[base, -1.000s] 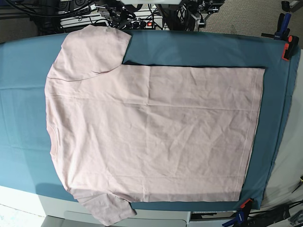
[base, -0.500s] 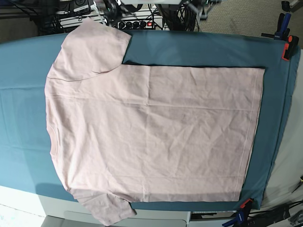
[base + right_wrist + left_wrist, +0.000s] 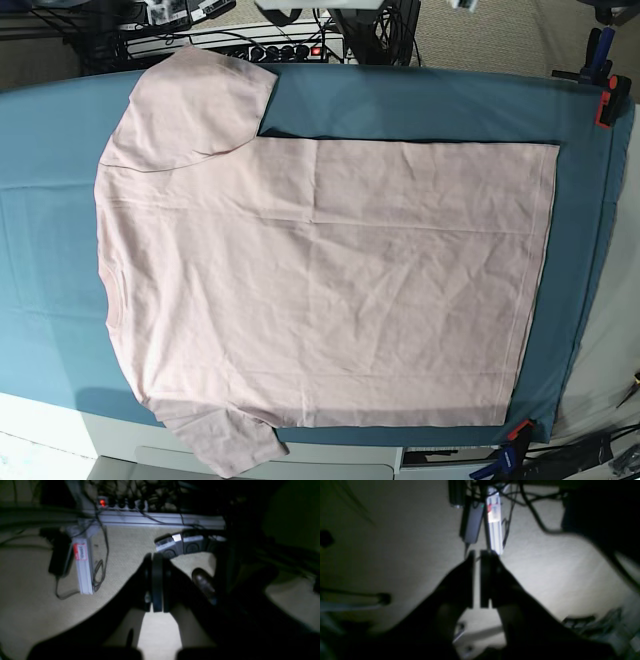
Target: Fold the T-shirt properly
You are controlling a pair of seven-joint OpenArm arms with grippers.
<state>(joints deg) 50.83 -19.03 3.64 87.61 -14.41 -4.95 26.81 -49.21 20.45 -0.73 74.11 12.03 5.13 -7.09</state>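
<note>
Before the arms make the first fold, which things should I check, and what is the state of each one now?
1. T-shirt lies flat and spread out, plain side up: ok.
2. Whole shirt rests on the teal cloth sheet: not ok; the near sleeve hangs over the front edge.
3. Far sleeve lies flat on the sheet: not ok; its end sticks out past the back edge.
4. Left gripper holds nothing: ok; jaws almost together, a thin gap, only floor behind them.
5. Right gripper holds nothing: ok; jaws pressed together.
6. Sheet held by the orange clamps: ok at the two corners in view; the other corners cannot tell.
</note>
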